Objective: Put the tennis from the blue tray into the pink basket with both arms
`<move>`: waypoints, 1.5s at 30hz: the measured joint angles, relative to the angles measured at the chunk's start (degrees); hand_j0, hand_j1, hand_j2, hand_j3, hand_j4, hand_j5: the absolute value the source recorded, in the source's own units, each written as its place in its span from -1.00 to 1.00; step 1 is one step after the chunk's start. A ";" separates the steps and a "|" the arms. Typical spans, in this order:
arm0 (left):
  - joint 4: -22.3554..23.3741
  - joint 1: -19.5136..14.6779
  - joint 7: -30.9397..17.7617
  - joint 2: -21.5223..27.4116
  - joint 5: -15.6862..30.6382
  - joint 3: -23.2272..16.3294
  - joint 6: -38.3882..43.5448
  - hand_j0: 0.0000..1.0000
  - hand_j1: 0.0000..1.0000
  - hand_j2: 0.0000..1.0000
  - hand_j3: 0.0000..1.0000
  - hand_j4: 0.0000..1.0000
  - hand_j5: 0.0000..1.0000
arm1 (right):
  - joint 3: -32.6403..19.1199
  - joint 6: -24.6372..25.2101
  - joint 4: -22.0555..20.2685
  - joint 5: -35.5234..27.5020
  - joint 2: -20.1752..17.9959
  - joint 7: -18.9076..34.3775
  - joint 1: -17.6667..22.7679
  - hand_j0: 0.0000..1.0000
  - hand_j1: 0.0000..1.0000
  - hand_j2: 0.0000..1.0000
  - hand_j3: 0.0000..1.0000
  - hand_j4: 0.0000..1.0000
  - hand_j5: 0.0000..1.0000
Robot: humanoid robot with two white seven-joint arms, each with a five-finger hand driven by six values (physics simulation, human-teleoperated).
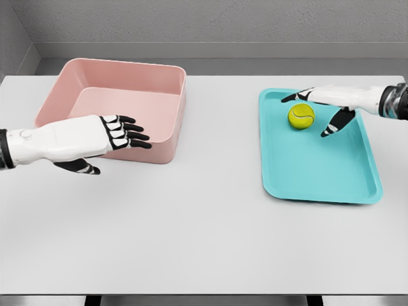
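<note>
Plain white table point(204, 242) filling most of the frame, smooth and matte, with a dark gap under its front edge along the bottom. Behind it, across the top, a grey textured wall point(223, 19) and a pale ledge where wall meets floor.

Upper left: pink basket point(162, 137), really a square tub with rounded corners and solid, smooth walls sloping slightly inward to the base. Nothing visible inside.

Right of centre: blue tray point(319, 172), shallow, turquoise, rectangular with rounded corners and a low raised lip, long side running away from the camera. In its upper part, tennis ball point(301, 116), yellow-green, round, with a pale curved seam, sitting on the tray floor.

Right hand point(331, 105) reaching in from the right edge over the tray's far end, white shell with black fingers spread open around the ball; one fingertip behind it, another just to its right, contact impossible to confirm, nothing gripped.

Left hand point(108, 137) entering from the left edge, in front of the basket's near wall, fingers extended and relaxed, thumb hanging below, holding nothing.
</note>
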 measured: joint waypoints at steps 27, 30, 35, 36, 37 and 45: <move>0.00 0.00 -0.33 -3.91 -4.58 -4.88 0.00 1.00 1.00 1.00 1.00 1.00 1.00 | 1.00 0.00 12.77 5.37 7.54 0.00 -3.25 0.88 0.88 0.88 0.88 0.88 0.88; 0.00 0.18 -0.32 -3.60 -4.52 -5.03 0.00 1.00 1.00 1.00 1.00 1.00 1.00 | 1.02 0.00 13.08 6.22 8.29 -0.11 -3.43 0.85 0.85 0.85 0.85 0.85 0.85; 0.00 0.18 -0.31 -3.39 -4.49 -5.10 0.00 1.00 1.00 1.00 1.00 1.00 1.00 | 1.04 0.00 13.57 6.81 9.07 -0.18 -3.60 0.63 0.63 0.63 0.63 0.63 0.63; 0.00 0.18 -0.31 -3.36 -4.48 -5.10 0.00 1.00 1.00 1.00 1.00 1.00 1.00 | 1.04 0.00 13.65 6.88 9.15 -0.19 -3.60 0.61 0.61 0.61 0.61 0.61 0.61; 0.00 0.18 -0.31 -3.34 -4.48 -5.11 0.00 1.00 1.00 1.00 1.00 1.00 1.00 | 1.02 0.01 13.78 7.22 9.22 -0.21 -3.78 0.59 0.59 0.59 0.59 0.59 0.59; 0.00 0.09 -0.31 -2.52 -4.51 -5.11 0.00 1.00 1.00 1.00 1.00 1.00 1.00 | 0.95 0.02 15.05 8.28 9.38 -0.30 -4.13 0.41 0.41 0.41 0.41 0.41 0.41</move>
